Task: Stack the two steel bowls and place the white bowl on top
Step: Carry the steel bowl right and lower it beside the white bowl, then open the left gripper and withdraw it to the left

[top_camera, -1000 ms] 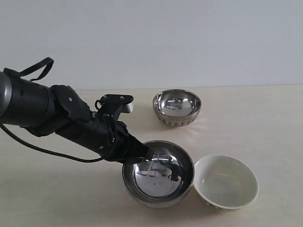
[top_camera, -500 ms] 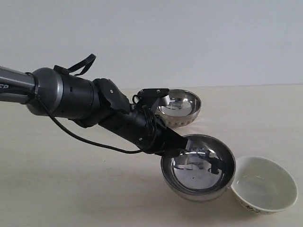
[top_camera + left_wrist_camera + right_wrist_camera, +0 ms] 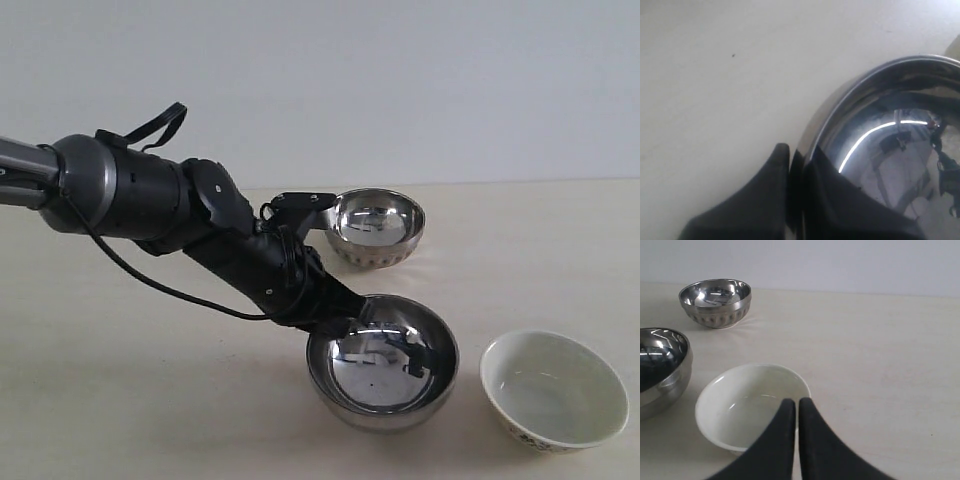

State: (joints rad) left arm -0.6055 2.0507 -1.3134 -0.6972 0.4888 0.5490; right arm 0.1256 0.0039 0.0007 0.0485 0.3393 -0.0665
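My left gripper (image 3: 335,325) is shut on the rim of the smooth steel bowl (image 3: 385,365), one finger inside (image 3: 850,200) and one outside. This bowl (image 3: 890,150) is low over the table near the front. The ribbed steel bowl (image 3: 373,228) stands behind it, apart, and also shows in the right wrist view (image 3: 716,302). The white bowl (image 3: 553,390) sits to the right of the held bowl with a small gap. My right gripper (image 3: 796,405) is shut and empty, its tips in front of the white bowl (image 3: 740,400). The smooth steel bowl (image 3: 660,365) shows beside it there.
The pale table (image 3: 120,400) runs back to a plain wall. My left arm (image 3: 150,210) reaches in from the left with a loose black cable hanging under it. The right arm is outside the exterior view.
My left gripper carried the smooth steel bowl to the right, which shoved the white bowl rightward, then drew back a little to the left. The white bowl stays where it was pushed.
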